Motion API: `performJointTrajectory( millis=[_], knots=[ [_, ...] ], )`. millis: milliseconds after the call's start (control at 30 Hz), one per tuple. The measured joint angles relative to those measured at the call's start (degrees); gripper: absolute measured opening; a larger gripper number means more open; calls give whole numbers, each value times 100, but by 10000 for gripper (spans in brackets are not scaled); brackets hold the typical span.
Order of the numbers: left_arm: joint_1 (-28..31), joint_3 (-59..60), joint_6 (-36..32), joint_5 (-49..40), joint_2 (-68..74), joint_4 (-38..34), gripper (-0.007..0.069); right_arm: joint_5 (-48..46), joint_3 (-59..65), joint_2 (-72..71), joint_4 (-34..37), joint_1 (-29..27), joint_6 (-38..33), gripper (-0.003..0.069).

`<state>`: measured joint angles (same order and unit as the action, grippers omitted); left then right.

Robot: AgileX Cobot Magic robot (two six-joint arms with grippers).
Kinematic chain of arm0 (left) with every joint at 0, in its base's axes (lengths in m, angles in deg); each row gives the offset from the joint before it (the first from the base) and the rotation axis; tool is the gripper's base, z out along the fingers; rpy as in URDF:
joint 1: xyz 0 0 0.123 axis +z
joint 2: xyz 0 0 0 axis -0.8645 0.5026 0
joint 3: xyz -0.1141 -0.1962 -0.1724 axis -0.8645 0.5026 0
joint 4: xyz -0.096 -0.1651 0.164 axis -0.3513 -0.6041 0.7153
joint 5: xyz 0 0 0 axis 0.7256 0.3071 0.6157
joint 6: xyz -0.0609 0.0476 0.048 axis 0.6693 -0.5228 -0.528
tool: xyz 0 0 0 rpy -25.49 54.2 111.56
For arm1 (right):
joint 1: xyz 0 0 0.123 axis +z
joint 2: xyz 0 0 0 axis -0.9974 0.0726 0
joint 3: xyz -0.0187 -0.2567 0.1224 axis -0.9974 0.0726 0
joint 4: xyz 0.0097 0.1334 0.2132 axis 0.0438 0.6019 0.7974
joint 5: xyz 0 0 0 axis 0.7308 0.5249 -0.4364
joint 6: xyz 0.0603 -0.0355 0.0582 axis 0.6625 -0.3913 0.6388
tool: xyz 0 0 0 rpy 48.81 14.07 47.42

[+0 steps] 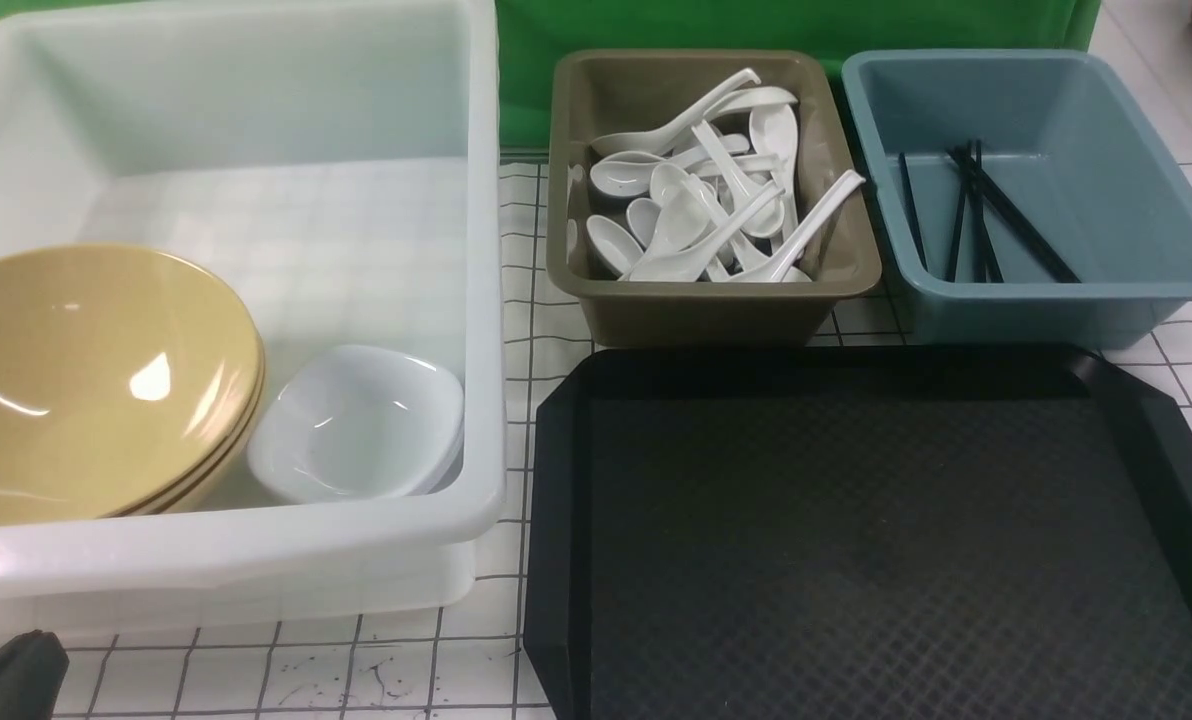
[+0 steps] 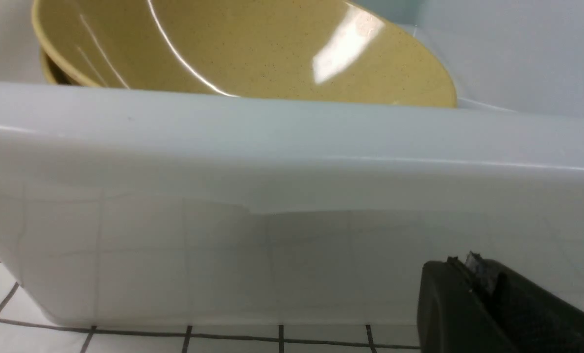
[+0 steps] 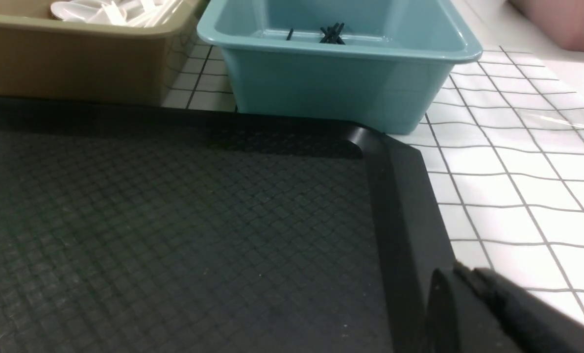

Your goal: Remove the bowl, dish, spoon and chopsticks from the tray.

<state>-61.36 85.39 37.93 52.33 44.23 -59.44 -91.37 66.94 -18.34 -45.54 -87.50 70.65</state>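
Tray (image 1: 856, 540) bare at the bench's near right; bowl (image 1: 86, 380) binned at left. Glossy, slippery, breakable: grip its rim. Both pincers' states cannot be told.

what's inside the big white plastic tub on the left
The big white plastic tub holds stacked mustard-yellow round bowls and beside them small white rounded-square dishes. The lower pieces are mostly covered, so their count is unclear.

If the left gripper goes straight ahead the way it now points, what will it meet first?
Most likely the near wall of the white tub, which fills the left wrist view ahead of the left gripper. The gap between them cannot be judged.
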Motion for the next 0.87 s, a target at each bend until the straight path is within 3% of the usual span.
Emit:
performJointTrajectory(
  millis=[867],
  knots=[
    [0, 0, -8, 1, 0, 0, -6, 0, 0, 0, 0, 0, 0, 82]
  ],
)
